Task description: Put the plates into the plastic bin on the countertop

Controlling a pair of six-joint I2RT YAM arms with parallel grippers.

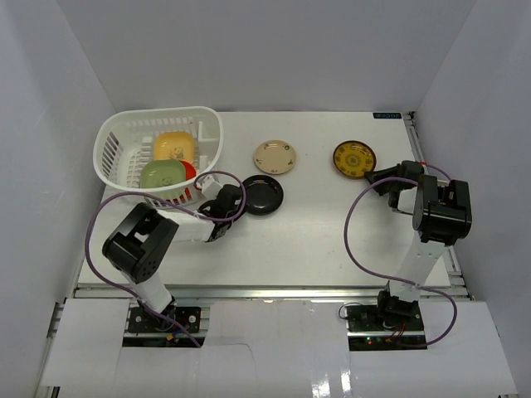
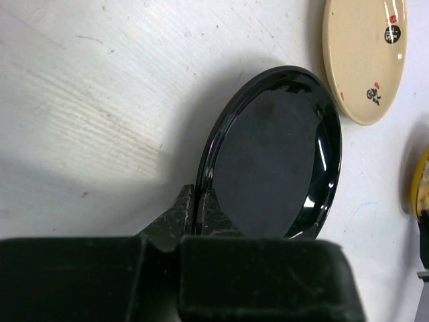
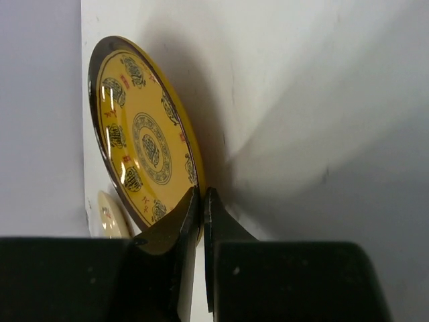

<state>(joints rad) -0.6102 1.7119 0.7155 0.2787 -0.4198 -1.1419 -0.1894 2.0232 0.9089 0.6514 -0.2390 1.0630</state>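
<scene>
The task is partly done. The plastic bin [image 1: 106, 157] holds a yellow plate [image 1: 174, 147], a light green plate [image 1: 162, 175] and an orange-red plate [image 1: 190, 170] peeking from under the green one. More may lie beneath them, but the top view does not settle that. Three plates lie out on the table [image 1: 315, 240], not yet binned.

The left claw [image 2: 199, 204] is pinched closed on the near rim of the black plate [image 2: 275, 154], which spreads out ahead of its fingertips. The bin sits just behind and to the left of this claw. The cream plate [image 2: 365, 60] lies beyond the black one, apart from it and untouched.

The right claw [image 3: 202, 208] is likewise closed on the near rim of the brown-and-yellow patterned plate [image 3: 144, 134], which extends forward from its tips. For this claw the bin is well away, across the table on the left side.
</scene>
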